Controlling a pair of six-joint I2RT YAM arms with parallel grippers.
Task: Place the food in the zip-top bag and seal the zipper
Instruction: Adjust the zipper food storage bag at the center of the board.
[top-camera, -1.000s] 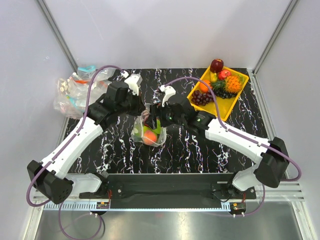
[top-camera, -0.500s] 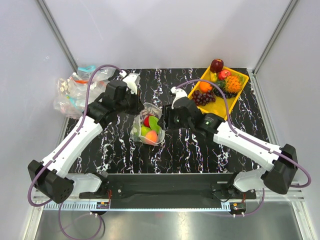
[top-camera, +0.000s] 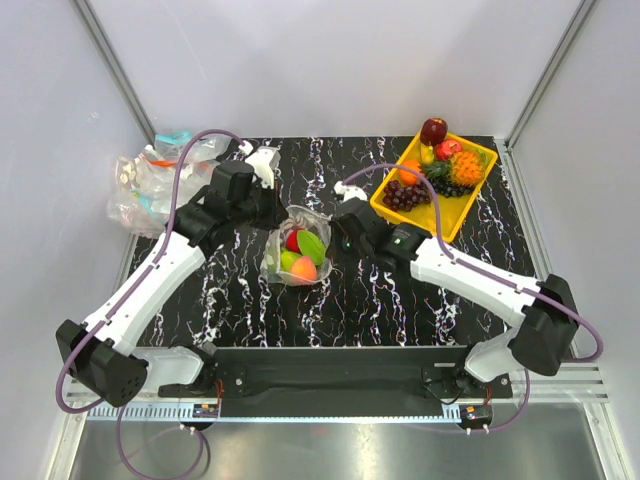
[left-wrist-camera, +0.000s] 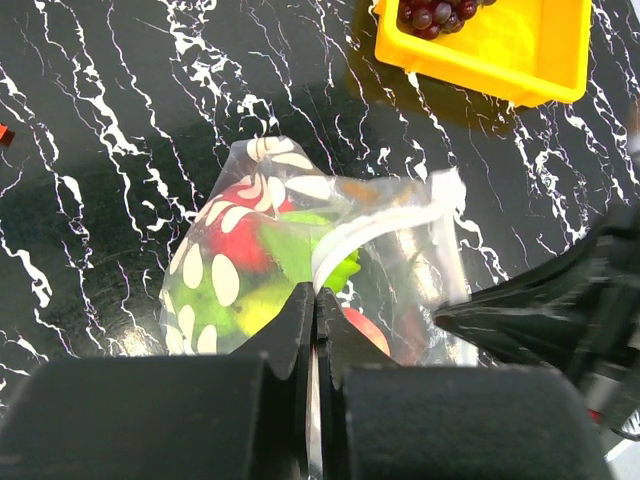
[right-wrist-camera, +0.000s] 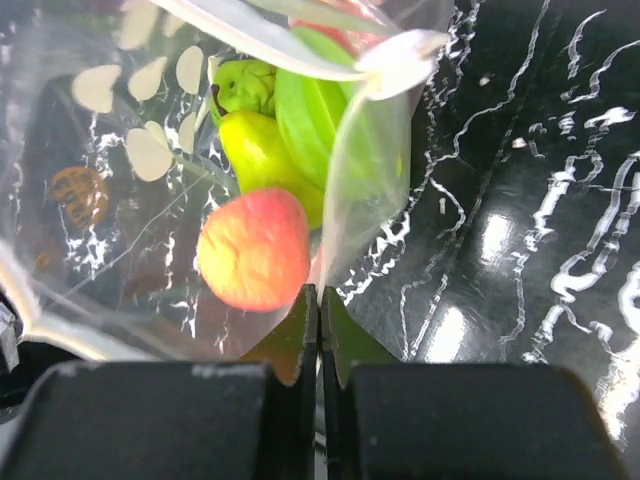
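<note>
Pinching zip-top bag (left-wrist-camera: 262, 205) edges, left hand (left-wrist-camera: 314, 300), right hand (right-wrist-camera: 319, 300), food (right-wrist-camera: 253, 250) inside.

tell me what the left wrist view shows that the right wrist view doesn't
Only the left wrist: the yellow tray with dark grapes, and the left hand shut on the oval-printed bag.
Only the right wrist: the peach seen clearly, a small brown mark on the film, and the right hand from its own side, shut on the bag's edge.
Both: the bag holding green fruit, on the black marbled table.
</note>
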